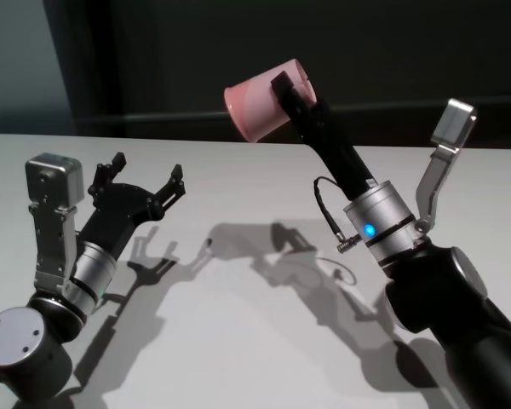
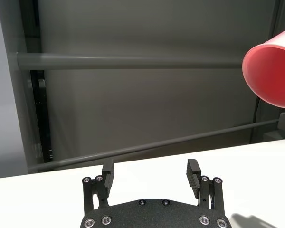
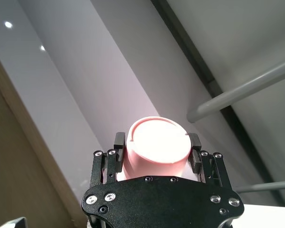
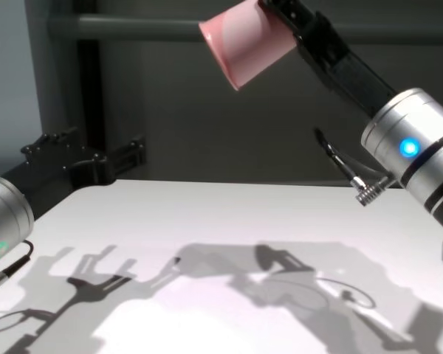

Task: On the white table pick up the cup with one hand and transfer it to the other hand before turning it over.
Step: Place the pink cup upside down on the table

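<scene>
The right tool [image 1: 283, 95] is clamped on the pink cup [image 1: 260, 100], holding it tilted high above the white bench [image 1: 255, 324]. The left tool [image 1: 145, 181] hovers low over the bench, left of the cup, its fingers spread apart.

A: What colour is the smooth tapered plastic cup [image 1: 260, 104]?

B: Plain pink all over, unmarked; its base looks paler, almost whitish pink.

A: And the flat matte table [image 1: 238, 341]?

B: White, patterned only by grey shadows.

A: The two-fingered metal right gripper [image 3: 156, 149]?

B: Black, on a silver wrist cuff with a blue light.

A: The two-fingered metal left gripper [image 1: 145, 181]?

B: Black too, behind it a silver cuff showing a green light.
</scene>
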Tool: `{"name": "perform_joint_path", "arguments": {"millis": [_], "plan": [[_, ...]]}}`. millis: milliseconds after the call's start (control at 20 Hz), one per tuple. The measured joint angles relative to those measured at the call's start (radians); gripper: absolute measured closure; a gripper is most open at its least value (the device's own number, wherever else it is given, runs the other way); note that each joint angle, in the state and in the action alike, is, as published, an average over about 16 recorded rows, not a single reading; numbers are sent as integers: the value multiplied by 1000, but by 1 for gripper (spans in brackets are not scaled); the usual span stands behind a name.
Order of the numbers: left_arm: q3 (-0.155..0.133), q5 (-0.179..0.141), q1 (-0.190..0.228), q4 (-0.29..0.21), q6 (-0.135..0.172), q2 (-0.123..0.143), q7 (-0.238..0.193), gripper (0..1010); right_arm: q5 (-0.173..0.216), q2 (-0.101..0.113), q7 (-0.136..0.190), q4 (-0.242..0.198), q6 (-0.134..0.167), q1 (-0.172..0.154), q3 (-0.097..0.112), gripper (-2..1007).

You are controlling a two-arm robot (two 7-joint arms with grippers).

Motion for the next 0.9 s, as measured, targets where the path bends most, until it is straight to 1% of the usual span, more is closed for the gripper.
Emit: {"name": "perform_joint_path", "arguments": {"millis": [100, 200, 250, 350, 450, 600, 750, 900], "plan": [[0, 0, 0, 0, 0, 0, 0, 7, -72, 21, -61, -29, -13, 2, -17, 240], [0, 0, 0, 0, 1, 0, 1, 7, -143, 41, -124, -55, -16, 4, -33, 240], [0, 0, 0, 0, 1, 0, 1, 7, -178, 50, -155, -68, -13, 5, -41, 240], [0, -1, -1, -1, 1, 0, 1, 7, -246, 69, -217, -89, 6, 8, -56, 240], [0, -1, -1, -1, 1, 1, 1, 7, -308, 86, -275, -107, 35, 12, -70, 240], [1, -1, -1, -1, 1, 1, 1, 7, -396, 111, -355, -128, 93, 20, -95, 240], [1, -1, -1, -1, 2, 1, 1, 7, -467, 130, -417, -140, 160, 31, -119, 240], [1, -1, -1, -1, 2, 1, 1, 7, -528, 143, -459, -144, 219, 42, -144, 240]]}}
